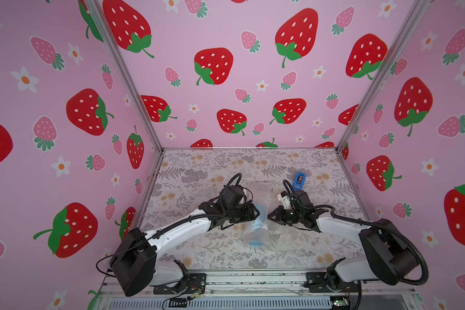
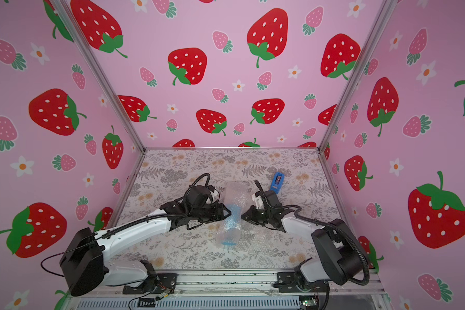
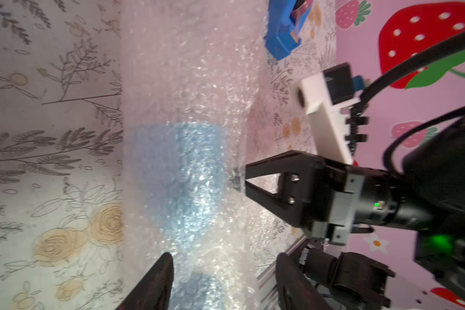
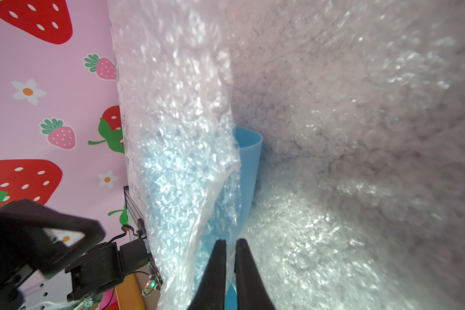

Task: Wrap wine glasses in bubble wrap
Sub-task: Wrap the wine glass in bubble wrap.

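Wine glass [image 3: 180, 174], on its side under the bubble wrap [image 3: 193, 67], lies between the opposed fingertips, long axis crosswise to both; left gripper [image 3: 224, 284] stands released just short of it, while right gripper [image 3: 240, 178], equally near, is clenched on the wrap's loose edge.

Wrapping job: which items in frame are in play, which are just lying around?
In play:
- light-blue goblet, lying on its side
- bubble wrap, partly folded over the goblet

Lying about:
- blue tape dispenser, untouched, farther back on the table
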### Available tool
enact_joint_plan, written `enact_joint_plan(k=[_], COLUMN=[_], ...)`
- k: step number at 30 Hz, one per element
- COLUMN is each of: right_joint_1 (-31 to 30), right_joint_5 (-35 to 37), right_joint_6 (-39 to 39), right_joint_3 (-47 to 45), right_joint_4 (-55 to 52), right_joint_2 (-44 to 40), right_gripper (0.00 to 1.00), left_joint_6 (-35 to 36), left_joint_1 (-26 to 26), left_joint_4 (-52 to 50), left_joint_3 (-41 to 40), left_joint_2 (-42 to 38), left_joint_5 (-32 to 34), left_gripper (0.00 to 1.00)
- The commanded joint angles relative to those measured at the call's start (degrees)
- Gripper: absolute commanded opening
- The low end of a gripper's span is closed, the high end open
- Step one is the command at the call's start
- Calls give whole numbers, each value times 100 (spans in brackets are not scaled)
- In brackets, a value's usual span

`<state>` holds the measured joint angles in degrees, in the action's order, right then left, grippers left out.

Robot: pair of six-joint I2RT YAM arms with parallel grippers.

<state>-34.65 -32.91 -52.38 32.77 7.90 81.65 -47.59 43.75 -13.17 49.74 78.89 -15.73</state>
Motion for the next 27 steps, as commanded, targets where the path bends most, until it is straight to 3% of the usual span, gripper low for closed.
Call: enact_joint_plan(k=[1,6,17,24,27], right_joint_1=[-34,-39,-133,-390,-415], right_joint_5=[47,0,-50,83,183], right_joint_6=[8,-27,-123,-84,2], right_joint_3=[99,46,74,287,333], right_joint_4=[36,93,224,163,-10], right_joint_2=[-181,-383,-490,-143,-102], right_gripper=[19,39,57,59,49], left_joint_6=[187,277,206,189,187], left_joint_1=[35,155,266,325,327], left_joint_4=[68,51,165,157,109], left_joint_3=[-96,35,93,138,155], left_joint_2=[169,464,856,856,813], left_joint_5=[-228,-233,-210,-159,-158], left_gripper=[58,54,47,47,47])
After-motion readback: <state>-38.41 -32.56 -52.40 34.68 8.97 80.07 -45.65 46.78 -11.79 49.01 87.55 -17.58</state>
